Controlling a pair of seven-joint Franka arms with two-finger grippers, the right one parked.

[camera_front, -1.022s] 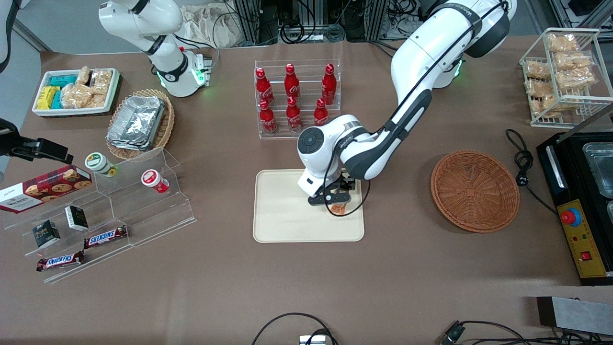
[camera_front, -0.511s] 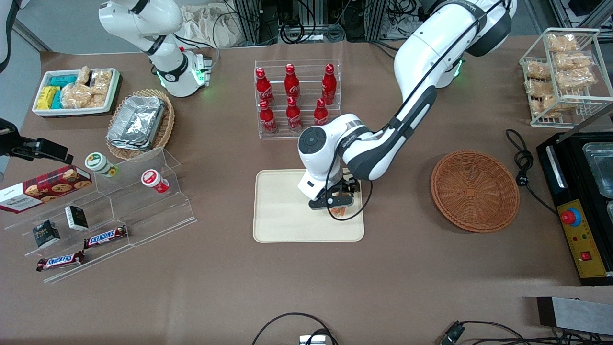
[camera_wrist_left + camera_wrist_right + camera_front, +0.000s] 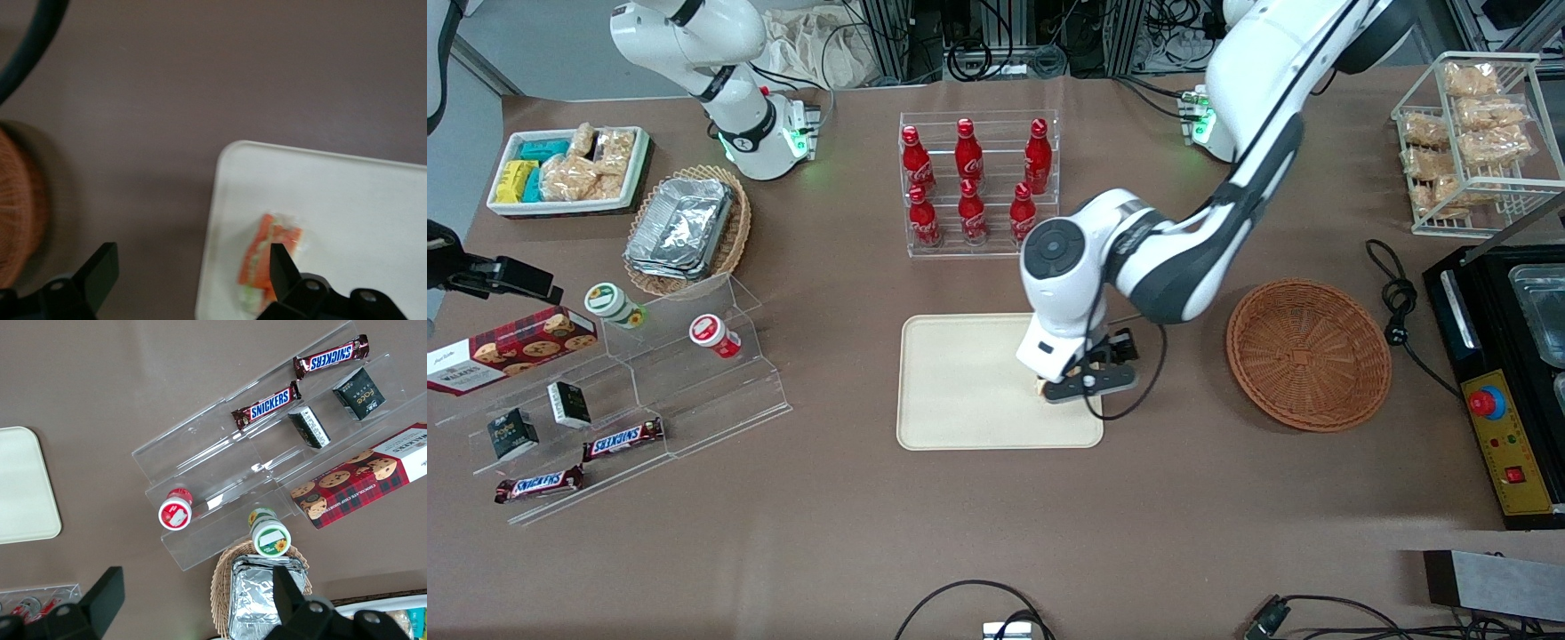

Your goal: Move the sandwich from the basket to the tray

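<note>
My gripper (image 3: pixel 1089 380) hangs over the edge of the tray (image 3: pixel 960 391) with its fingers (image 3: pixel 281 261) wide apart, holding nothing. The sandwich (image 3: pixel 269 256) lies on the tray. The basket (image 3: pixel 1307 354) sits nearby.

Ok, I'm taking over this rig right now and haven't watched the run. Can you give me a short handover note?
Gripper: open, holding nothing, above the tray's edge nearest the basket.
Sandwich: lying on the tray, near that same edge, not gripped.
Basket: empty, on the table toward the working arm's end.
Done: sandwich is out of the basket and on the tray.
Left: probably only to pull the arm clear; check that the sandwich sits fully inside the rim.
</note>
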